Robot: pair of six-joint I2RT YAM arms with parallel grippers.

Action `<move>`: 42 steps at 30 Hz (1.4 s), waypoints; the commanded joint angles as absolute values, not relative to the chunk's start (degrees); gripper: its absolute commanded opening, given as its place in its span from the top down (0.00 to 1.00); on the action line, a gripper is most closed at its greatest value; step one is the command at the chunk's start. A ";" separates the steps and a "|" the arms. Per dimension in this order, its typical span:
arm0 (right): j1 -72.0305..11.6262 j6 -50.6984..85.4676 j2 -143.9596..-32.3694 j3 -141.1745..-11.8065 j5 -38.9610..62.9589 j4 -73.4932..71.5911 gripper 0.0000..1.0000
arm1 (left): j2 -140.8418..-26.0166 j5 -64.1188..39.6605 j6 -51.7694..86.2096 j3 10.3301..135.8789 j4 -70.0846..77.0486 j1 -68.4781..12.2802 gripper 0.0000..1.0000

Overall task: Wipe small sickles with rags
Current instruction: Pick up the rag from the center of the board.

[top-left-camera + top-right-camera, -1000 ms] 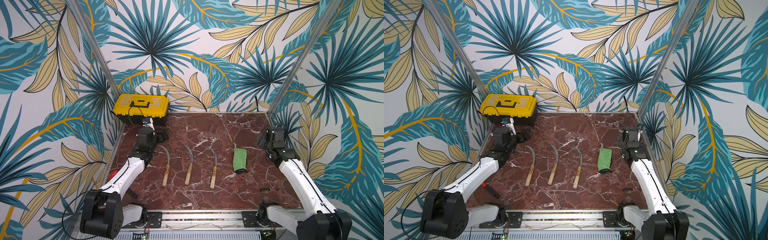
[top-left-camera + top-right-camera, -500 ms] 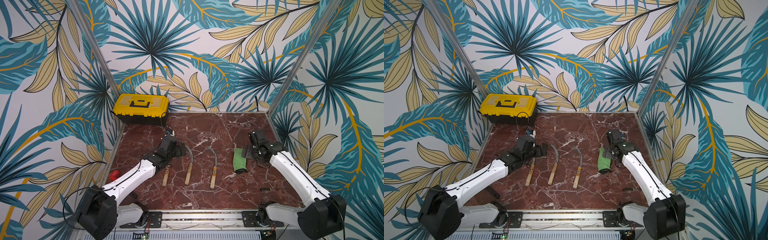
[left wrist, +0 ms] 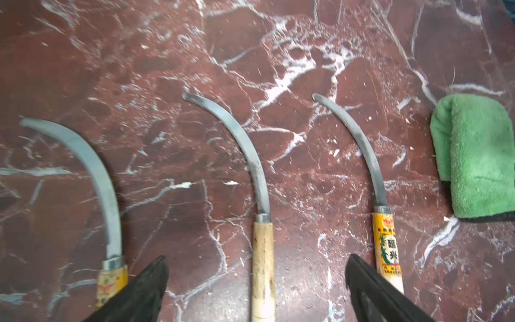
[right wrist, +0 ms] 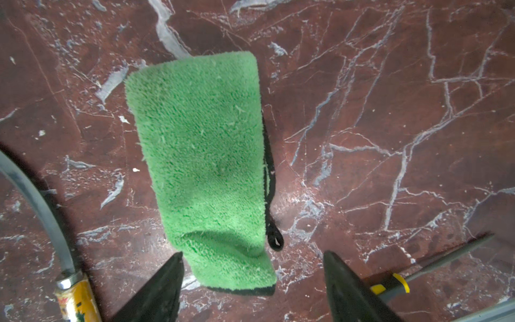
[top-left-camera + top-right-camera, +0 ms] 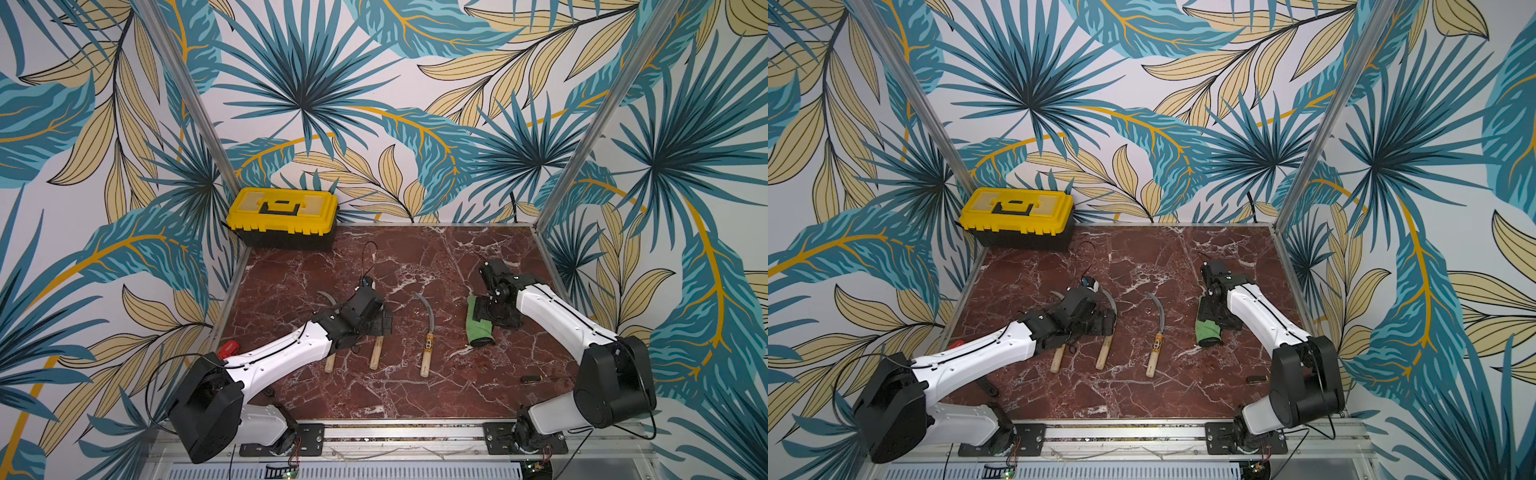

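Observation:
Three small sickles lie side by side on the marble. In the left wrist view they are the left sickle (image 3: 94,172), the middle sickle (image 3: 245,156) and the labelled right sickle (image 3: 362,150). My left gripper (image 3: 257,258) is open, and its fingers straddle the middle sickle's pale handle (image 5: 376,353) without touching it. The green rag (image 4: 203,153), folded and dark-edged, lies right of the sickles in both top views (image 5: 478,330) (image 5: 1208,330). My right gripper (image 4: 253,253) hangs open over the rag's near end, one finger close beside it. The arms hide part of the left and middle blades in both top views.
A yellow toolbox (image 5: 282,216) stands at the back left corner. A red-handled tool (image 5: 228,348) lies by the left edge, half under my left arm. A small dark tool with a yellow band (image 4: 395,284) lies near the front right (image 5: 534,378). Walls close three sides.
Both arms have swung in from the sides. The left gripper has come from the rear left to over the middle sickle's handle. The right gripper has come from the right wall to over the rag.

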State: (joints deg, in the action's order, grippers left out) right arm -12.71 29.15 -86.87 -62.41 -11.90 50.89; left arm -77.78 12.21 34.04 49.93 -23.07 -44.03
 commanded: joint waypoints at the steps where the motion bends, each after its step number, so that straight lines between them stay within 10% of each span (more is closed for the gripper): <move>1: -12.83 28.04 -89.12 -64.12 -11.12 50.10 0.21 | -78.36 12.24 35.20 51.86 -24.32 -45.73 0.00; 29: -9.05 26.19 -104.27 -68.26 -4.94 46.80 0.24 | -80.73 9.08 35.57 52.50 -24.34 -47.37 0.01; 42: -8.94 25.71 -104.71 -67.67 0.67 43.86 0.64 | -83.28 3.79 33.12 53.81 -24.56 -47.79 0.04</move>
State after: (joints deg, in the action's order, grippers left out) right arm -9.23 26.13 -104.29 -68.47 -1.10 44.95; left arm -82.17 5.93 34.70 51.79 -23.90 -47.44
